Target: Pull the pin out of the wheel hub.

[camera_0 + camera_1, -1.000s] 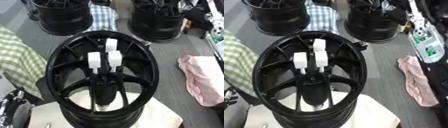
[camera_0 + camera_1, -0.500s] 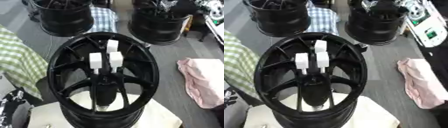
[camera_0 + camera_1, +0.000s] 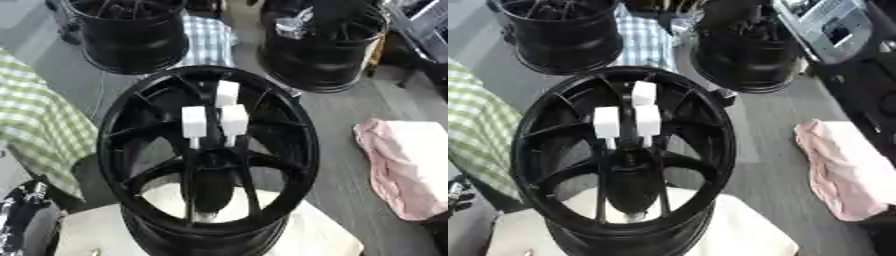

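Left eye view: a black wheel hub [image 3: 207, 155] lies face-up in the centre foreground, its spokes radiating from a dark central boss. Three white block-shaped pin heads [image 3: 220, 116] stand above the boss, one farther back and two side by side nearer the camera; thin shafts run down from the two nearer blocks toward the centre of the hub. Whether the shafts are seated in the hub cannot be told. The hub rests on a pale cream pad [image 3: 324, 240] that shows through the spoke openings and beyond the lower rim.

Beyond the hub, two further black wheels stand on the grey floor [image 3: 350, 110]: one at upper left [image 3: 131, 32] and one at upper right [image 3: 324, 42], each well apart from the central hub. Between them lies a blue-and-white checked cloth [image 3: 208, 37]. A green-and-white checked cloth [image 3: 35, 120] covers the area left of the hub, just beside its rim. A crumpled pink cloth [image 3: 407, 167] lies on the floor to the right, apart from the hub.

Right eye view: a dark, mottled shape [image 3: 457, 195] sits at the lower left edge; it cannot be made out as a robot hand. The right robot hand shows at the upper right in both views, its fingers open; the state of the left hand's fingers cannot be told.
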You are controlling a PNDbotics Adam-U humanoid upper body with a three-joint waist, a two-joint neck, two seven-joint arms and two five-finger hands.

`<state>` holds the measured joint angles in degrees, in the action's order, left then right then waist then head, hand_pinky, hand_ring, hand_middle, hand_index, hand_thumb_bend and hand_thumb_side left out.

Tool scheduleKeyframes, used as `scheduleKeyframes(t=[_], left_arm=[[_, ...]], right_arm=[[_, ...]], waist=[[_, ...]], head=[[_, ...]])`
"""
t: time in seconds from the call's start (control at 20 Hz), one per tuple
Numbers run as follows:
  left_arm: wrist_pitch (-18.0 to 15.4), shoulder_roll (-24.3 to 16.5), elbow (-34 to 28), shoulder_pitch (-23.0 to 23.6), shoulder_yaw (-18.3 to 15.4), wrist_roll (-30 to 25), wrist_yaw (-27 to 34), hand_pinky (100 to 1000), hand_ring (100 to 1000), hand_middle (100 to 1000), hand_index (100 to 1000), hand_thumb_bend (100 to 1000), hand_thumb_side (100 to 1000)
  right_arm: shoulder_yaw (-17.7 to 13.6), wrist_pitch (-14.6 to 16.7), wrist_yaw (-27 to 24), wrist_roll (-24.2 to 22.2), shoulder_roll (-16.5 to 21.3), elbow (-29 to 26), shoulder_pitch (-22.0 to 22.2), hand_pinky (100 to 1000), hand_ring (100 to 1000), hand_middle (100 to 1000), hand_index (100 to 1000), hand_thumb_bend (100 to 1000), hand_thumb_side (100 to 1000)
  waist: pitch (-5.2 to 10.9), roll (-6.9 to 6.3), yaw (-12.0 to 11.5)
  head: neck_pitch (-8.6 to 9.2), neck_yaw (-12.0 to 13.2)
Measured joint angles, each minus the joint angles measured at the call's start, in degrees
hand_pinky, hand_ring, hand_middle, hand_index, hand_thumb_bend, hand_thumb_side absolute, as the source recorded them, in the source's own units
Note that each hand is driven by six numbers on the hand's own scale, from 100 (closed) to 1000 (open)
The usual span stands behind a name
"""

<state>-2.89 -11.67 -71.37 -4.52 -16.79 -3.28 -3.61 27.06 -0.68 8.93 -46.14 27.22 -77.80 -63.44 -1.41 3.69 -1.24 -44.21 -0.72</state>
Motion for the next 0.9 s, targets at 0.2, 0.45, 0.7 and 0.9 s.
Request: scheduleKeyframes(t=[0.2,0.45,0.7,0.9], left_arm=[[0.05,0.0,0.0,-0.01,0.24,-0.34,-0.16,735,687,677,785,213,606],[0.23,0.0,-0.02,-0.03,0.35,-0.62,-0.28,734,688,677,785,215,606],[0.24,0.0,-0.03,-0.05,0.35,-0.85,-0.41,734,688,677,785,216,607],[0.26,0.0,-0.05,-0.07,0.36,-1.04,-0.42,735,688,677,785,215,608]], right_arm=[[0.66,0.92,2.47,-2.35,-2.97,3.75,-1.25,860,877,882,947,193,559],[0.87,2.54,6.86,-4.08,-5.88,8.55,-2.07,865,889,891,952,209,562],[0.8,4.3,10.3,-5.11,-8.13,12.97,-2.11,861,884,882,944,229,561],[0.31,5.5,13.1,-5.62,-9.48,16.04,-2.11,862,886,885,949,240,554]], waist=[[0.0,0.1,-0.29],[0.0,0.2,-0.41],[0.0,0.21,-0.54],[0.0,0.21,-0.57]], head=[[0.0,-0.04],[0.0,-0.28],[0.0,-0.4],[0.0,-0.43]])
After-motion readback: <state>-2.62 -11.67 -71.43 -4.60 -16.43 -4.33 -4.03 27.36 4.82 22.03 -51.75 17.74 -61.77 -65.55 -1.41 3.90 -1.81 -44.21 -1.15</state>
